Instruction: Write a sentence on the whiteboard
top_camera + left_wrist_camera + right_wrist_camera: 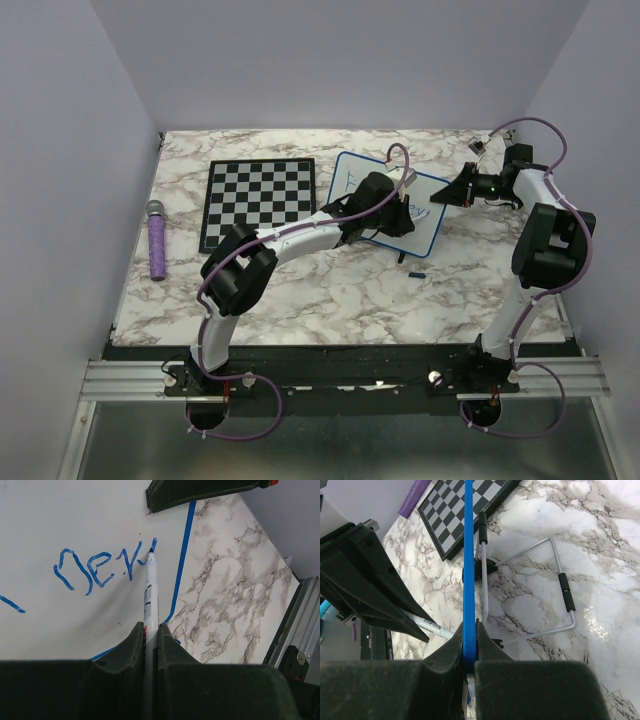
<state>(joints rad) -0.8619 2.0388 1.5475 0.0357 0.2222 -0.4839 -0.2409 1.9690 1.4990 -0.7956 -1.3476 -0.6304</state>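
right gripper (470, 645): black, clamped on edge-on rim of blue-framed whiteboard (468, 555) | silver wire stand with black sleeves (563, 582): beside board, on white-grey marbled desk (600, 540) | black-and-white checkered chessboard (455, 510): beyond

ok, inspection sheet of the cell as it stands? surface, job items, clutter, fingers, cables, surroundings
Surface: marble-pattern table; no spills seen.
Job's things: whiteboard propped on a wire stand; blue writing reads "nev"; marker has its tip at the last stroke.
Clutter: chessboard; purple cylinder with a grey head; small blue piece in front of the board.
Grippers: left gripper has its fingers shut on the marker; right gripper has its fingers shut on the whiteboard's blue frame edge.
Cables: purple cables run along both arms; no snag seen.
Surroundings: plain walls on three sides; metal rail at the near edge.
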